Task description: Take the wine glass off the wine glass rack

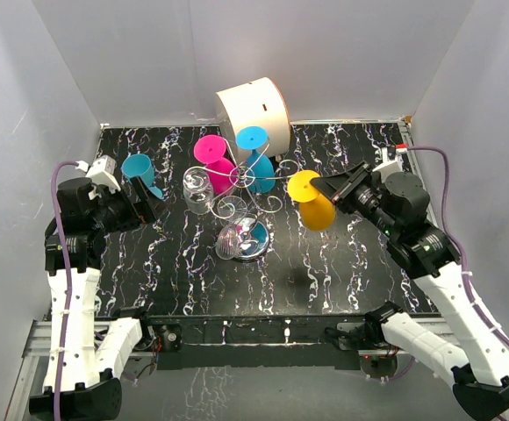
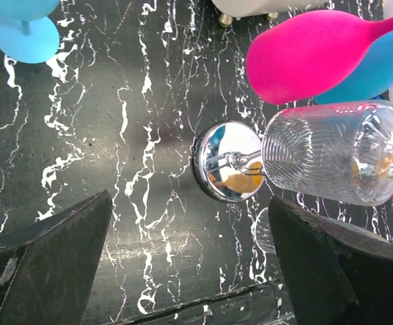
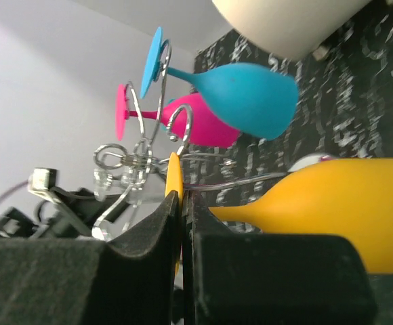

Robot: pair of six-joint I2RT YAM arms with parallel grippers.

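Right wrist view: matte yellow wine glass (image 3: pixel 332 203), bowl cut by right edge; foot mostly hidden between the right arm's black fingers (image 3: pixel 142 250). White cylindrical drum (image 3: pixel 284 24) cut by top edge. Black marbled desk (image 3: pixel 379 81) blurred. Left wrist view: clear ribbed glass (image 2: pixel 332 152) runs off right edge, covers part of the rack's round chrome base (image 2: pixel 223 159); matte blue wine glass (image 2: pixel 383 68) largely hidden behind matte pink wine glass (image 2: pixel 305 57).

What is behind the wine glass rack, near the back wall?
A white drum stands behind the wine glass rack. The pink wine glass and the blue wine glass hanging on it cover part of its lower edge, so its foot there is hidden.
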